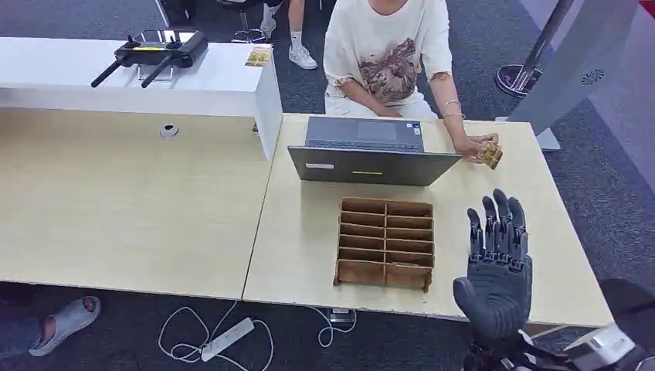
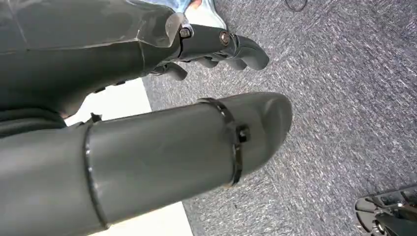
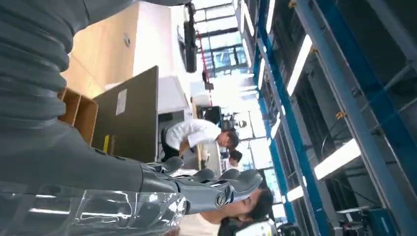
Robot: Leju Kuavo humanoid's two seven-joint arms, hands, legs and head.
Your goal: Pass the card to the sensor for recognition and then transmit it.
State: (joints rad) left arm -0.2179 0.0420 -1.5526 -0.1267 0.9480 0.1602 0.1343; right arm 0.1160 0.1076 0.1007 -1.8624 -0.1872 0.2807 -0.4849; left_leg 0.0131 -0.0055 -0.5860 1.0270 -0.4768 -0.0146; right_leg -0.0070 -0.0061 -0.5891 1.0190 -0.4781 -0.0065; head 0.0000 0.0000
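We see our right hand (image 1: 498, 259) raised over the table (image 1: 510, 185), fingers apart, empty. Our left hand (image 2: 216, 46) hangs, fingers open, empty. A person's hand (image 1: 473, 145) holds the card (image 1: 490, 154).

I saw bare counter (image 1: 502, 185) right of the wooden organizer (image 1: 385, 242); the open laptop (image 1: 371, 154) blocked the far side.

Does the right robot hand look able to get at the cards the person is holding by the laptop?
Probably yes. The right robot hand is raised, fingers apart and empty, with bare table between it and the cards in the person's hand. The laptop and wooden organizer sit off to the side.
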